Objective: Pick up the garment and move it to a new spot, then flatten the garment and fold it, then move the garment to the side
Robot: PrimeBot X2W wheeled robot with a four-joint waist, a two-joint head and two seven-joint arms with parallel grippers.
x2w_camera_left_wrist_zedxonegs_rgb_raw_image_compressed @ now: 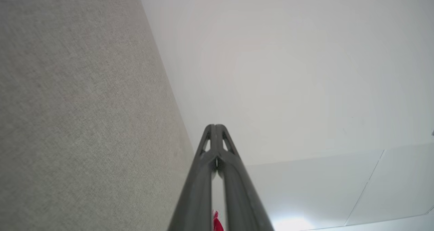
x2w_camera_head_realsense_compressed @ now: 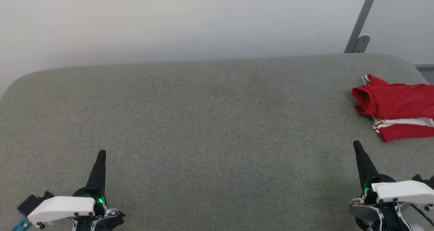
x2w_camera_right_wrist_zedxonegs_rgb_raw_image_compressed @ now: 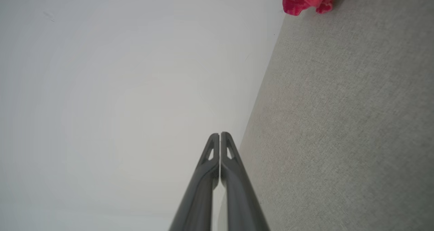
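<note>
- The garment [x2w_camera_head_realsense_compressed: 396, 103] is found at the far right of the grey fabric-covered worktop [x2w_camera_head_realsense_compressed: 217, 122]. It lies as a compact red bundle with white striped trim along its near side. Its right part is cut off by the head view's edge, so its full extent cannot be told.
- The left tool [x2w_camera_head_realsense_compressed: 101, 153] is seen at the lower left, its fingers pressed together to a narrow point, with nothing held.
- The right tool [x2w_camera_head_realsense_compressed: 356, 144] is likewise drawn narrow and empty. It is near the garment's near edge but apart from it.
- Whether the bundle is loosely heaped or neatly folded cannot be settled: layers look stacked, yet the left end bulges open.
- If a pick-up is due, the right tool is judged the better placed. Its fingers would have to be spread first, then lowered over a raised fold, so that cloth alone is pinched and not the worktop's cover.
- A pinch on a single layer is likely to let the soft cloth unroll and trail. A bite through the thick left end is judged steadier.
- The garment sits close to the worktop's rounded far-right corner, with a grey metal post [x2w_camera_head_realsense_compressed: 361, 27] behind it. Any pull is best directed inward, away from that edge.
- Ample room for spreading and folding is offered by the broad stretch of worktop between the two tools. It is bounded at the back by the pale wall [x2w_camera_head_realsense_compressed: 169, 20].
</note>
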